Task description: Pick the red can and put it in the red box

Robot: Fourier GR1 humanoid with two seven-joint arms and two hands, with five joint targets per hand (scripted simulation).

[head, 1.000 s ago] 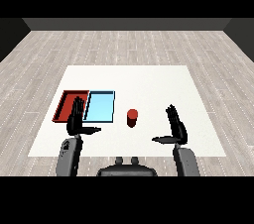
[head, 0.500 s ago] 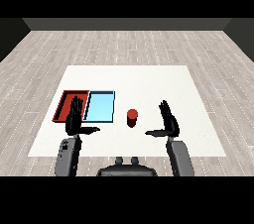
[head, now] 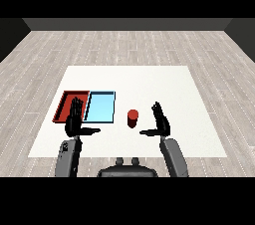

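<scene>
At frame centre, bench: white bench (head: 149, 82) seen from above, set on a grey plank floor (head: 124, 45).
Red can: red can (head: 132, 118) stands upright on the bench, slightly below frame centre, touched by neither robot hand.
Can relative to trays: just right of the light blue tray, apart from it, outside both trays.
Red tray: red tray (head: 66, 102) lies at left of centre; its lower right part is hidden behind the left robot hand.
Light blue tray: light blue tray (head: 100, 107) lies side by side with the red tray, on its right, edges adjoining.
Left robot hand: left robot hand (head: 74, 122) is raised at lower left, fingers straight and pointing up, thumb stretched toward the right; it holds nothing and overlaps the seam area between the two trays.
Right robot hand: right robot hand (head: 161, 122) is raised at lower right of centre, fingers straight and upward, thumb stretched left toward the can; it holds nothing.
Can and right robot hand: near one another, with bare bench showing between thumb tip and can.
Forearms: grey, entering from the lower corners.
</scene>
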